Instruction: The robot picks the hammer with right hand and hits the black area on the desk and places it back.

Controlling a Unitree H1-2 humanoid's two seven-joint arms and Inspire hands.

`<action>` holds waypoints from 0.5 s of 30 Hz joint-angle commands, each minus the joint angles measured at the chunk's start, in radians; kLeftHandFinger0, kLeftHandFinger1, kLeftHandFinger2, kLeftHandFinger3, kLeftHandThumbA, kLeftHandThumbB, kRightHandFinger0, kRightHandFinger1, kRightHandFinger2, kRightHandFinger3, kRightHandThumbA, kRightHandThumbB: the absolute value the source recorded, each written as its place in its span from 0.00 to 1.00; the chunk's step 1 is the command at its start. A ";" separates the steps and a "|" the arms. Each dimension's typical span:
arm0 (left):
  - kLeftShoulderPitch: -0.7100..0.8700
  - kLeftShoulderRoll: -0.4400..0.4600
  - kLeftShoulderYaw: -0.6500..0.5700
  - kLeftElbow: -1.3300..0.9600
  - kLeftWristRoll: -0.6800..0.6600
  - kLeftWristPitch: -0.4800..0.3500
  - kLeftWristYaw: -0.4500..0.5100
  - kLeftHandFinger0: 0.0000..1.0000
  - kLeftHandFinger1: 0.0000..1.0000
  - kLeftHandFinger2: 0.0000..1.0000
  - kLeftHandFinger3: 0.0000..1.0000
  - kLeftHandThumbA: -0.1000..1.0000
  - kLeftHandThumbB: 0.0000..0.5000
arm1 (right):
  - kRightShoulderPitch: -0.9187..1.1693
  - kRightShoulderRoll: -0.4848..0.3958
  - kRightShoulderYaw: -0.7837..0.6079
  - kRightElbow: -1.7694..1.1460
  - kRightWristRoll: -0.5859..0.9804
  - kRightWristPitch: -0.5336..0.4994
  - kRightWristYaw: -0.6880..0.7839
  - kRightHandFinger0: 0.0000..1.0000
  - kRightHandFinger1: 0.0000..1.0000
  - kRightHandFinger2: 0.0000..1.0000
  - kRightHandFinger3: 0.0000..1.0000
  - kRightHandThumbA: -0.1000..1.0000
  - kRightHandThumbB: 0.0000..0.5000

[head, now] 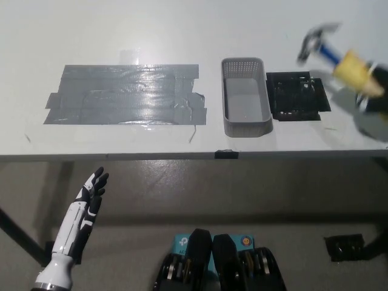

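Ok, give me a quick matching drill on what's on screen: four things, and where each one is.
Things:
1. hammer
2. basket
3. grey tape
4. left hand

Places:
A. below the desk edge, lower left
B. desk's left part
C. in the right hand, above the black patch
D. between tape and black patch

Pairs: 1-C, 2-D, 3-B, 4-A

White desk under glare, grey floor below, dark desk leg
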 commanded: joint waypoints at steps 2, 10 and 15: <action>-0.013 0.017 0.011 -0.021 0.008 -0.016 -0.004 1.00 1.00 1.00 1.00 1.00 0.11 | -0.059 -0.041 0.074 0.049 -0.134 -0.133 -0.111 0.12 0.68 1.00 0.97 0.00 0.29; -0.007 0.018 0.011 -0.023 0.005 -0.021 -0.008 1.00 1.00 1.00 1.00 1.00 0.08 | -0.073 -0.077 0.123 0.008 -0.189 -0.125 -0.103 0.12 0.68 0.96 0.70 0.00 0.28; -0.004 0.017 0.012 -0.027 0.003 -0.017 -0.009 1.00 1.00 1.00 1.00 1.00 0.11 | -0.082 -0.086 0.106 -0.015 -0.190 -0.127 -0.094 0.04 0.68 1.00 1.00 0.00 0.27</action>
